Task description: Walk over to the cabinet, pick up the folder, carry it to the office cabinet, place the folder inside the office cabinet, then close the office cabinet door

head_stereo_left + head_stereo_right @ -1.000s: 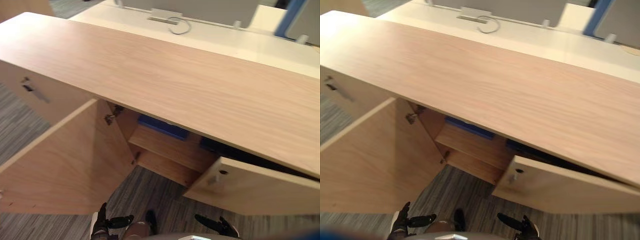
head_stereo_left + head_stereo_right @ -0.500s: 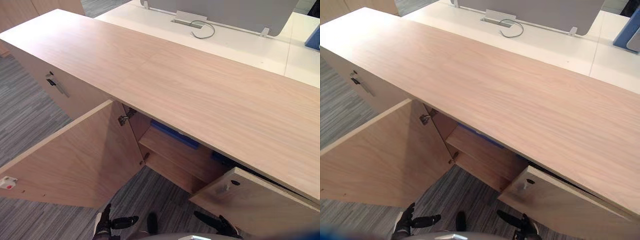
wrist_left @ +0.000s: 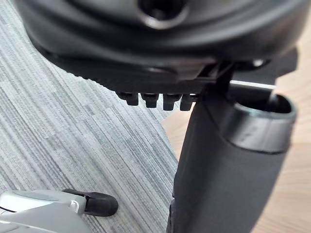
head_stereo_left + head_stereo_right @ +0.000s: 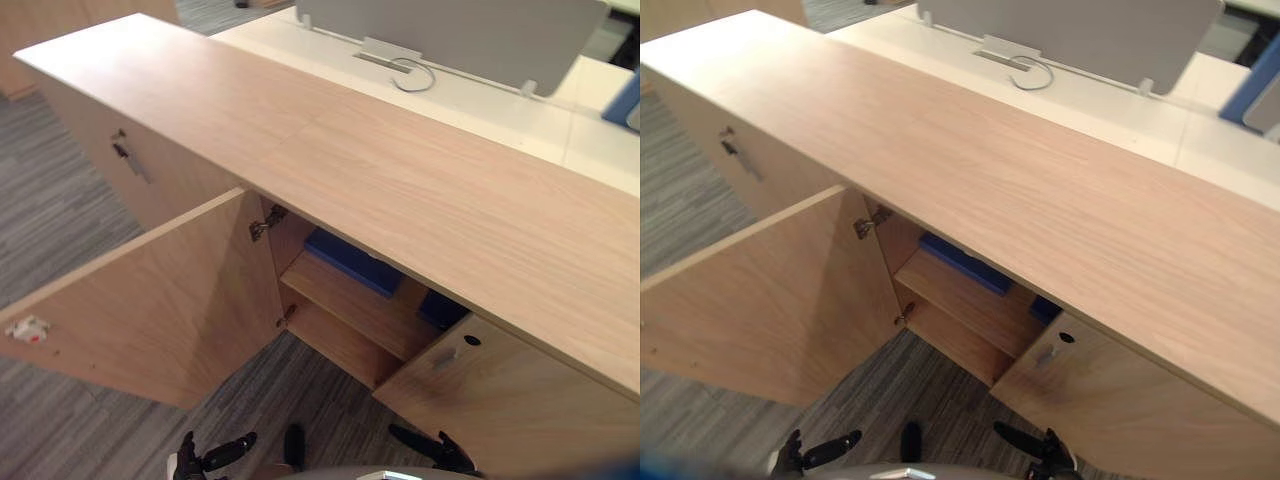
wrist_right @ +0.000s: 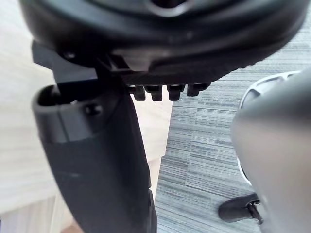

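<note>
A blue folder (image 4: 352, 262) lies on the upper shelf inside the wooden office cabinet (image 4: 400, 180). The cabinet's left door (image 4: 150, 290) swings wide open towards me. Its right door (image 4: 500, 400) stands only slightly ajar, and a dark blue item (image 4: 440, 308) shows behind its edge. My left hand (image 4: 210, 458) hangs low near the floor, open and empty, well below the shelf. My right hand (image 4: 430, 452) hangs likewise in front of the right door, open and empty. In the wrist views the thumbs of the left hand (image 3: 228, 160) and right hand (image 5: 97, 160) stick out over carpet and wood.
A closed door with a metal handle (image 4: 128, 160) adjoins the open bay on the left. Behind the cabinet stands a white desk (image 4: 480, 100) with a grey partition (image 4: 450, 30) and a cable loop. Grey striped carpet (image 4: 60, 220) covers the floor.
The camera has shifted, so the whole scene sits differently. The right door now looks closer to the cabinet front than before. Both hands stay low and empty.
</note>
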Robot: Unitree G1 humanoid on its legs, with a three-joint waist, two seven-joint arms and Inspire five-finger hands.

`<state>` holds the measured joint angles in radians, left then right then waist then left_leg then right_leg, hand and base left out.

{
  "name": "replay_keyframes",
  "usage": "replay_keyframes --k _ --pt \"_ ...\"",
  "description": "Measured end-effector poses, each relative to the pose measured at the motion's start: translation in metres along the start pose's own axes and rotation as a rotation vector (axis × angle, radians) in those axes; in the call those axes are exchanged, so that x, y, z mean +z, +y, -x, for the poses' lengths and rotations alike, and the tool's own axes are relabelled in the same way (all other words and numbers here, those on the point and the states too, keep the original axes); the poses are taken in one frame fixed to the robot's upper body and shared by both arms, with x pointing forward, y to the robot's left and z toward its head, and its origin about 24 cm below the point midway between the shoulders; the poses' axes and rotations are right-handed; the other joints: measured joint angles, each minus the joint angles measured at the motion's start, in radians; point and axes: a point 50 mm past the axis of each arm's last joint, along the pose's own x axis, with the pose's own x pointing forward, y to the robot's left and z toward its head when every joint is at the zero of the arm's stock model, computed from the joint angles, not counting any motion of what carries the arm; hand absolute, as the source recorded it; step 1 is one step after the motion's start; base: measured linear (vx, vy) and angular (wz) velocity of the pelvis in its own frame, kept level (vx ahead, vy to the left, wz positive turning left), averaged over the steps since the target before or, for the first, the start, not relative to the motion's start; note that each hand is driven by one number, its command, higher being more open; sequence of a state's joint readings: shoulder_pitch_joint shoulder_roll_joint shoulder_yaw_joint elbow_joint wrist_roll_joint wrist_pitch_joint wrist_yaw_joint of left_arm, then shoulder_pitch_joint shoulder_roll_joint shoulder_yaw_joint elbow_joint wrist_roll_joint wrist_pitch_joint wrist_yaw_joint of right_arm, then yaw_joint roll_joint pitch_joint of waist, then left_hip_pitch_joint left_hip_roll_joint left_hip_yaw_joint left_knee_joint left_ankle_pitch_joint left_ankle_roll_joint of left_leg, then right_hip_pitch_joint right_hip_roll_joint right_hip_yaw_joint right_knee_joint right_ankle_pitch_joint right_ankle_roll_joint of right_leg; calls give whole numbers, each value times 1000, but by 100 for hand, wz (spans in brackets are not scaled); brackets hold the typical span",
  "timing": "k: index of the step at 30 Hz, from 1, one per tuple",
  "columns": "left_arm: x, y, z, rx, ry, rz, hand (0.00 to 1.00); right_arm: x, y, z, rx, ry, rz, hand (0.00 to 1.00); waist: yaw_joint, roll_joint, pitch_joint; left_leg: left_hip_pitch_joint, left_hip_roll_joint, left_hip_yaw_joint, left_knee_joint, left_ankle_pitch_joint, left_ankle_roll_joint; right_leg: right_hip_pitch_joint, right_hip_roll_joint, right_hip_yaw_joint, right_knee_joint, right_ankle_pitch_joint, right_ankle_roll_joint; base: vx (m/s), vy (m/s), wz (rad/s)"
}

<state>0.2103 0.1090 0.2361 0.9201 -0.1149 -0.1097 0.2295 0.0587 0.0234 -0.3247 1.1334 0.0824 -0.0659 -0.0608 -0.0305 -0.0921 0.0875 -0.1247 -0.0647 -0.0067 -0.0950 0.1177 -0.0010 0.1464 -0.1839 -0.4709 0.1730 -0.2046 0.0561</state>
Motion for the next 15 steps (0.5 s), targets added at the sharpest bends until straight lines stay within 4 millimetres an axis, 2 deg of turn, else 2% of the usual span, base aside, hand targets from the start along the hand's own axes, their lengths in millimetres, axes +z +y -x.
replay_keyframes --k 2,5,6,7,8,9,10,11,12,13,14,15 --pt "3 -1 -1 -10 -8 8 100 -1 4 0 17 10 -1 100 4 -4 7 -26 -14 -30 1 20 4 14 10 -15 -44 -7 12 -6 -92 65" --pt "11 -13 0 -57 -37 58 100 8 -5 -2 2 -14 10 100 22 25 47 -40 -16 -72 13 46 13 35 25 -78 -44 -8 14 -43 -65 55" --pt "18 -19 1 -84 -67 54 100 9 -6 -3 -1 -12 21 100 25 27 53 -71 -6 -31 41 15 39 39 27 -117 -47 -6 17 -65 -45 71" --pt "21 -20 1 -93 -80 52 100 9 -6 -3 -2 -11 20 100 20 28 54 -88 6 55 71 -14 55 45 26 -143 -52 -6 17 -66 -63 92" --pt "27 -25 1 -119 -107 45 100 10 -7 -3 -4 -14 24 100 9 11 65 -115 38 220 165 -70 92 58 15 -183 -53 -6 17 -17 -41 89" --pt "31 -29 1 -136 -121 42 100 11 -9 -3 -10 -14 24 100 5 14 70 -130 63 294 228 -89 108 68 14 -198 -48 -6 17 49 -36 105" --pt "30 -38 5 -175 -124 42 100 11 -16 -3 -32 -10 16 100 3 31 75 -133 93 385 298 -121 97 84 16 -225 -19 -8 16 188 35 81" --pt "31 -43 7 -200 -130 40 100 8 -18 -3 -46 -4 -7 100 4 40 69 -124 92 386 296 -127 99 81 8 -243 42 -11 14 211 61 71" --pt "33 -44 7 -203 -139 39 100 8 -18 -2 -47 -6 -31 100 3 40 68 -110 87 374 269 -117 91 66 -3 -251 86 -10 12 185 86 58" --pt "35 -45 8 -202 -151 50 100 7 -16 -2 -47 -13 -62 100 0 47 62 -82 74 346 180 -71 82 40 -7 -237 96 -44 -4 111 71 49" --pt "37 -46 7 -198 -159 55 100 9 -10 -1 -31 -29 -74 100 -3 40 57 -41 61 326 69 -13 74 36 19 -236 16 -58 -8 78 53 45" --pt "38 -46 7 -194 -160 55 100 10 -8 -1 -26 -34 -77 100 -4 41 58 -21 55 317 22 12 67 32 28 -236 -19 -58 -8 82 33 52"
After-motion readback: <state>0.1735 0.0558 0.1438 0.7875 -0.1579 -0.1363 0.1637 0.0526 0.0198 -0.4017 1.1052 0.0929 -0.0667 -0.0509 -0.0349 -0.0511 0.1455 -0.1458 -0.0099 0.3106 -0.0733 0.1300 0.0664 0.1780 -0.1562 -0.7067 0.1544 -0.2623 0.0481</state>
